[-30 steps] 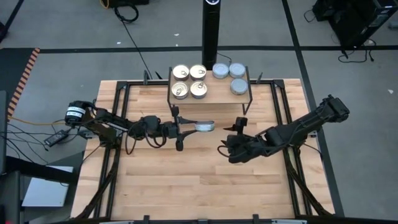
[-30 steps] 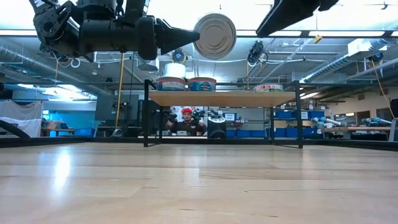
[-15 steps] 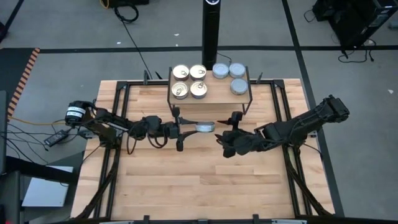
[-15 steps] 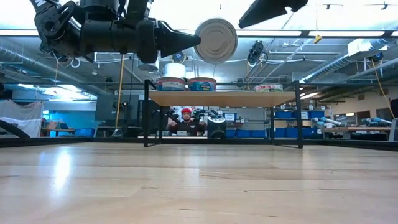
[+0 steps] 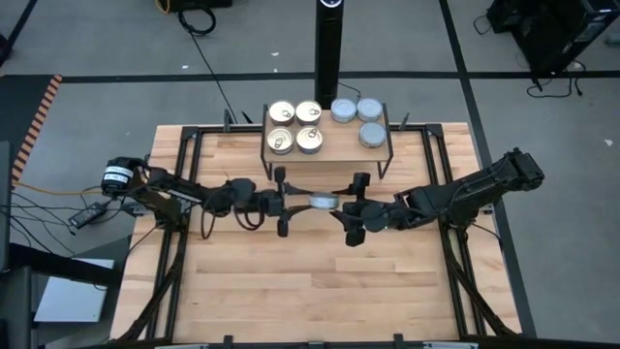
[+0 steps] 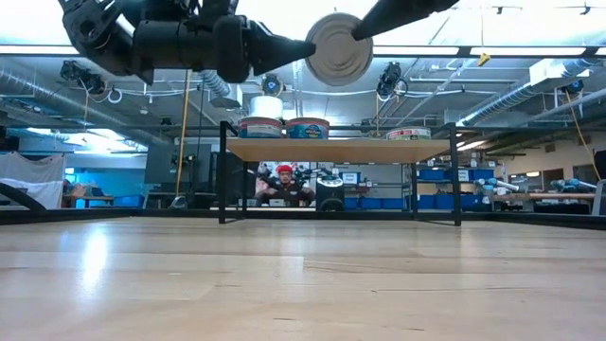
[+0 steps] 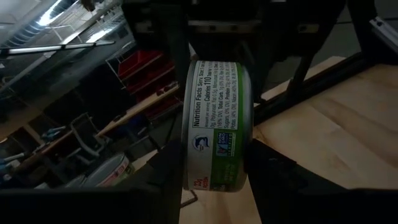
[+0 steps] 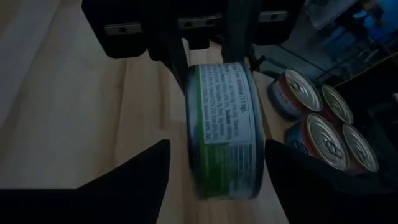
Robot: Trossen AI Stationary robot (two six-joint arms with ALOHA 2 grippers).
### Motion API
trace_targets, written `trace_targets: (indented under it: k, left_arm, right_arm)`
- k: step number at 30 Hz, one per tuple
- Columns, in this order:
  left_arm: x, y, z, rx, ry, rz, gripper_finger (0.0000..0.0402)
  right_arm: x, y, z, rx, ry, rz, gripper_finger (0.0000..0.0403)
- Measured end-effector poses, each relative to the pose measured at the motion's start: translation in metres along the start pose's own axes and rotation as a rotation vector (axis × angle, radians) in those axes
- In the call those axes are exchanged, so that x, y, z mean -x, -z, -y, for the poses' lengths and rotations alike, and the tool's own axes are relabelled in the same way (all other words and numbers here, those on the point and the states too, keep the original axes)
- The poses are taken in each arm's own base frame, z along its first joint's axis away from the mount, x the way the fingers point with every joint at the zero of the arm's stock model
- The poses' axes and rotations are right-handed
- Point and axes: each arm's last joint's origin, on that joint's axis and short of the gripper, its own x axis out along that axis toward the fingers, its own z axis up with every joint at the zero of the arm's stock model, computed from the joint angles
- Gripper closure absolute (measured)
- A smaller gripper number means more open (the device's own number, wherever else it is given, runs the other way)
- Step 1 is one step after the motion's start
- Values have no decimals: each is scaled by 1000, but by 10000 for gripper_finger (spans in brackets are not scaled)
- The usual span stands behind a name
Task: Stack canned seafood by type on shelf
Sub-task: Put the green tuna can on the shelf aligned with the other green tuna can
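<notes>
Blue-grey-lidded tin [image 5: 321,201] is held on edge in mid-air over the tabletop [image 5: 310,291], just in front of the shelf [image 5: 339,150], between the two arms. The left gripper [image 5: 298,201] is clamped on it, fingers on the flat faces, as the left wrist view confirms with the green-and-white label band [image 7: 214,124] seated between its dark fingers. The right gripper [image 5: 353,206] faces it from the opposite side with its fingers apart, straddling the same tin [image 8: 224,134] without visible contact. On the shelf stand four gold pull-tab tins [image 5: 294,126] in a square group at one end and three blue-grey tins [image 5: 357,116] at the other; the airborne tin would be the fourth of that kind. Judged step: a hand-over from left arm to right. The next move calls for the right fingers to close squarely on the tin before the left lets go, then carriage to the blue-grey group. Risk noted: an early release would drop the tin onto the table.
</notes>
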Motion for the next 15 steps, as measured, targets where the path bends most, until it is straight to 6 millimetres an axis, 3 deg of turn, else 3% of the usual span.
trace_targets:
  k: [5,13,15]
  left_arm:
    - [-8,-2,0,-1,27,-18,251]
    - [-16,1,3,2,29,-19,251]
    - [-16,1,3,2,29,-20,251]
  right_arm:
    - [0,0,1,11,2,4,149]
    - [0,0,0,23,-12,0,248]
    - [0,0,0,27,-13,-1,250]
